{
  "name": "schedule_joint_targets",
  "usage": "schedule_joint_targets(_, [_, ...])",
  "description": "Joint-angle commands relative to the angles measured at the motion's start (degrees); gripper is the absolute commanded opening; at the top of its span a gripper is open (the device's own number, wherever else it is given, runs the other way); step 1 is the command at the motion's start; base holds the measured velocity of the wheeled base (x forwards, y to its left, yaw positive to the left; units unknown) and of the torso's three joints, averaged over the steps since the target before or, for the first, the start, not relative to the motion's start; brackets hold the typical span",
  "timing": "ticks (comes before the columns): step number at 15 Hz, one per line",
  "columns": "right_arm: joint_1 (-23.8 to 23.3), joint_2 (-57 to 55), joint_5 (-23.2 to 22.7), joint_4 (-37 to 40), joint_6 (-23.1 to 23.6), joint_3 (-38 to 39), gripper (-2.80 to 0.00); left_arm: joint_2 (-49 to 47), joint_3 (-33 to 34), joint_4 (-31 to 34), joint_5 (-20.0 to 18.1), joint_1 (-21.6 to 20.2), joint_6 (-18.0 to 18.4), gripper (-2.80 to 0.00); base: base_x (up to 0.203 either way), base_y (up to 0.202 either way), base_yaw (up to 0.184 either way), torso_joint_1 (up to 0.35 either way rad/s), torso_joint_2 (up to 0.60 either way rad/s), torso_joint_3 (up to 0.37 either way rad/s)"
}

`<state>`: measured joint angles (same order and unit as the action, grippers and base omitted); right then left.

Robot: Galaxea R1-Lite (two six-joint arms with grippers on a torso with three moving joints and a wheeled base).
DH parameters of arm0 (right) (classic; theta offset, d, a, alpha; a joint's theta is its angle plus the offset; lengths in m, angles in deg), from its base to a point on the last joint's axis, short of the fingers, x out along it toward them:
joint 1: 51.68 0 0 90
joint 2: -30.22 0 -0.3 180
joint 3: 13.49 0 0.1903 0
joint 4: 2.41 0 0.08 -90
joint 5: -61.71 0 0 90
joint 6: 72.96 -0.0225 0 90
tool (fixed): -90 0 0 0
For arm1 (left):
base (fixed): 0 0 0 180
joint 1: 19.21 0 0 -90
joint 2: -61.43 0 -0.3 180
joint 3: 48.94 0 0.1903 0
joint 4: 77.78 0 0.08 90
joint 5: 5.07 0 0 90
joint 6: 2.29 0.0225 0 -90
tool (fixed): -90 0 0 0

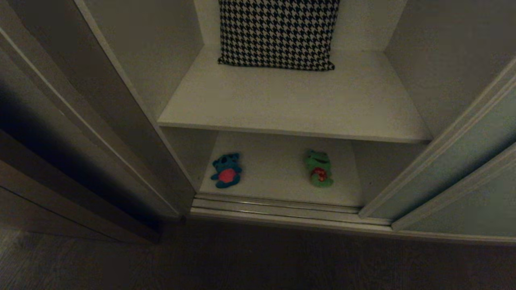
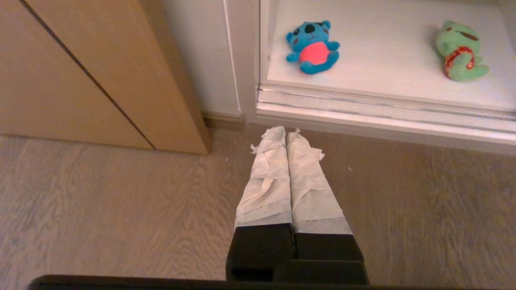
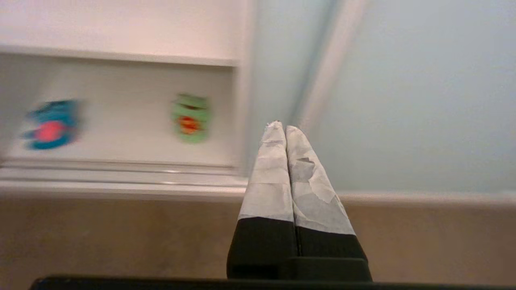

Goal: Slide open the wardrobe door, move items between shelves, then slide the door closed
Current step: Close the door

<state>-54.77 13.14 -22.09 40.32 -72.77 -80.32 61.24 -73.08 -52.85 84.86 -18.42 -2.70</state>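
The wardrobe compartment stands open, with the pale grey-green sliding wardrobe door (image 1: 463, 189) pushed off to the right. On the lower shelf (image 1: 278, 177) lie the two items: a teal-blue bear (image 1: 227, 171) with a red belly on the left and a green frog (image 1: 319, 168) on the right. The upper shelf (image 1: 298, 100) is above them. Neither arm shows in the head view. My left gripper (image 2: 286, 131) is shut and empty over the floor, short of the bear (image 2: 312, 47) and frog (image 2: 459, 51). My right gripper (image 3: 281, 125) is shut and empty, in front of the door (image 3: 403, 100), right of the frog (image 3: 190, 118).
A black-and-white houndstooth cushion (image 1: 278, 32) leans at the back of the upper shelf. The metal door track (image 1: 274, 205) runs along the wardrobe's foot. Brown wooden panelling (image 2: 80, 72) stands to the left. Wooden floor (image 2: 121, 209) lies in front.
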Motion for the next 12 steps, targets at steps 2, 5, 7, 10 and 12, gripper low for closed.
schedule_joint_targets(2, [-6.49, -8.76, -1.87, 11.93, 2.45, -12.6, -2.8, -0.08, -0.02, 0.01, -0.01, 0.0, -0.02, -2.8, 0.0, 0.0, 0.0, 0.0, 0.0, 0.0])
schedule_joint_targets(5, [-17.23, -13.76, -10.73, 14.16, 4.23, -15.03, -2.8, -0.07, -0.01, 0.01, -0.01, 0.0, -0.02, -2.8, 0.0, 0.0, 0.0, 0.0, 0.0, 0.0])
schedule_joint_targets(7, [-23.59, -16.7, -16.23, 14.03, 6.02, -15.45, -2.8, 0.01, 0.05, 0.01, -0.01, 0.0, -0.02, -2.8, 0.0, 0.0, 0.0, 0.0, 0.0, 0.0])
schedule_joint_targets(10, [-34.71, -21.1, -22.63, 11.62, 8.82, -15.9, -2.8, -0.08, 0.0, 0.01, -0.01, 0.0, -0.02, -2.8, 0.0, 0.0, 0.0, 0.0, 0.0, 0.0])
schedule_joint_targets(12, [-38.6, -24.05, -25.23, 9.39, 11.03, -16.55, -2.8, -0.05, -0.02, 0.01, -0.01, 0.0, -0.02, -2.8, 0.0, 0.0, 0.0, 0.0, 0.0, 0.0])
